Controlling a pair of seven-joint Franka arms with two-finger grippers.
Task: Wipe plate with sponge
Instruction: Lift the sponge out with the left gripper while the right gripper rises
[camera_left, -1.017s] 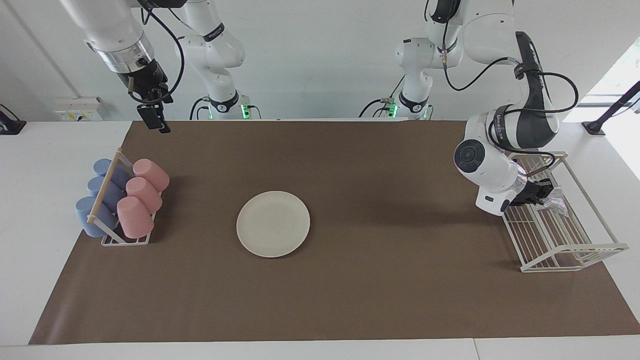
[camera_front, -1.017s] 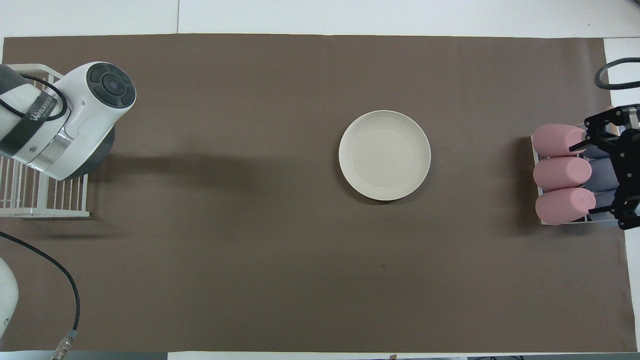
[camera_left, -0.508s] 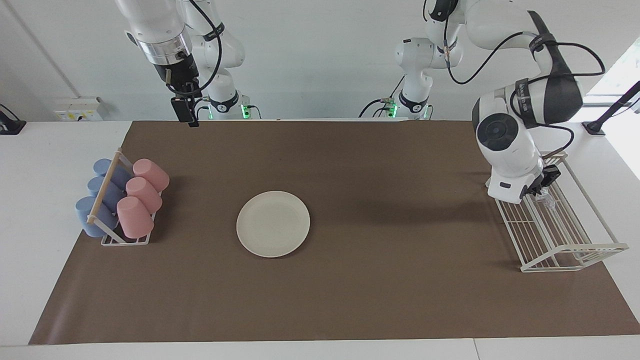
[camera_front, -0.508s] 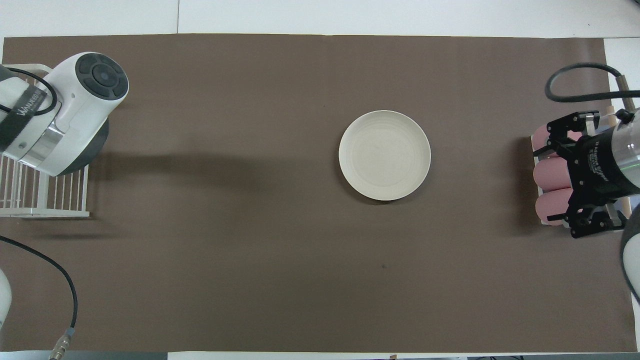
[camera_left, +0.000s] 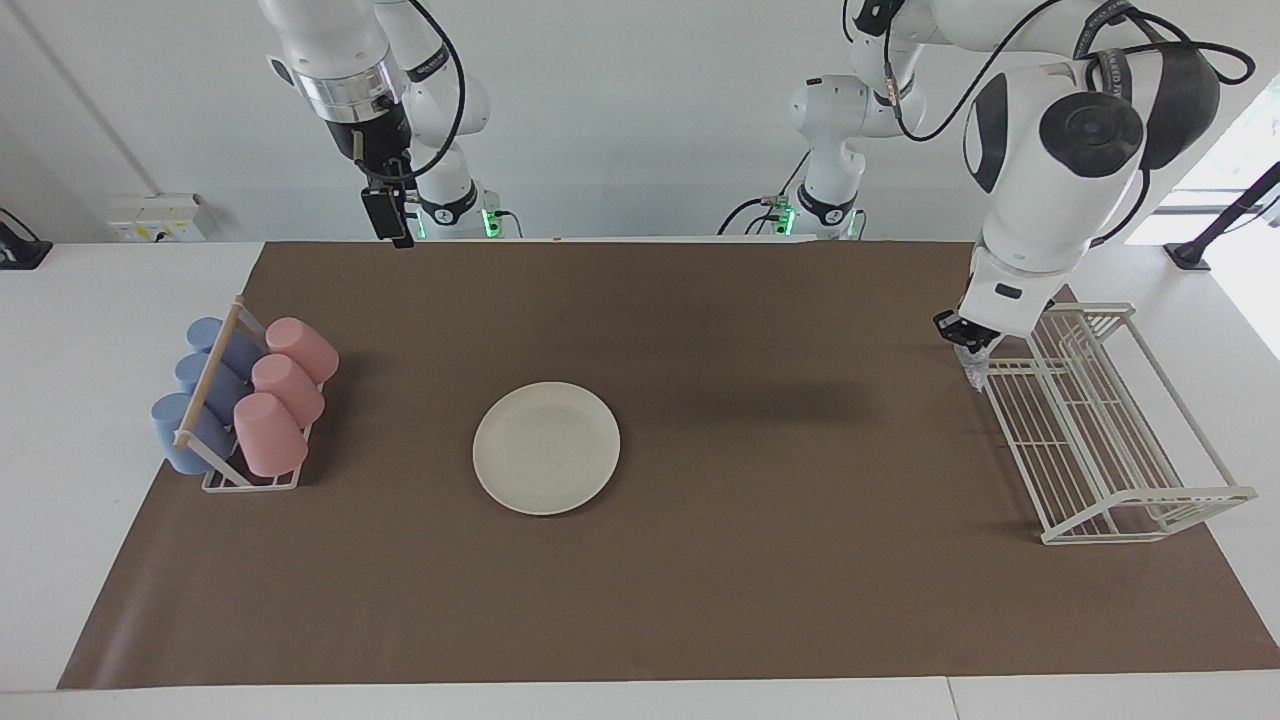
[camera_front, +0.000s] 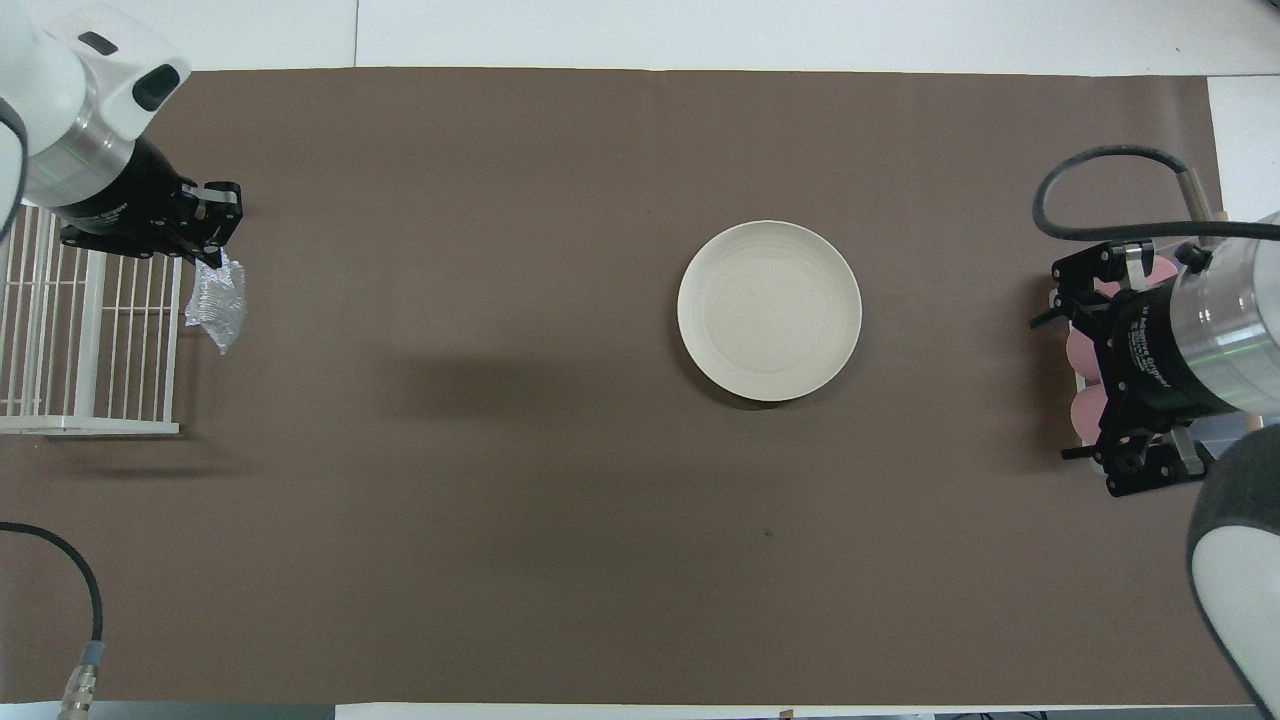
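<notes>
The cream-white plate (camera_left: 546, 447) (camera_front: 769, 310) lies flat on the brown mat, mid-table, with nothing on it. My left gripper (camera_left: 968, 346) (camera_front: 214, 258) is raised over the mat just beside the white wire rack (camera_left: 1100, 440). It is shut on the silvery mesh sponge (camera_left: 976, 371) (camera_front: 217, 305), which dangles from its fingertips well apart from the plate. My right gripper (camera_left: 389, 226) (camera_front: 1066, 375) hangs high and open at the right arm's end of the table, holding nothing.
A small rack of pink and blue cups (camera_left: 240, 400) (camera_front: 1085, 350) sits at the right arm's end of the mat, partly hidden under the right gripper in the overhead view. The wire rack (camera_front: 80, 340) stands at the left arm's end.
My left gripper has lifted the sponge out of the wire rack and carried it just past the rack's edge, toward the plate. The right arm swung in toward the table's middle and stays high.
</notes>
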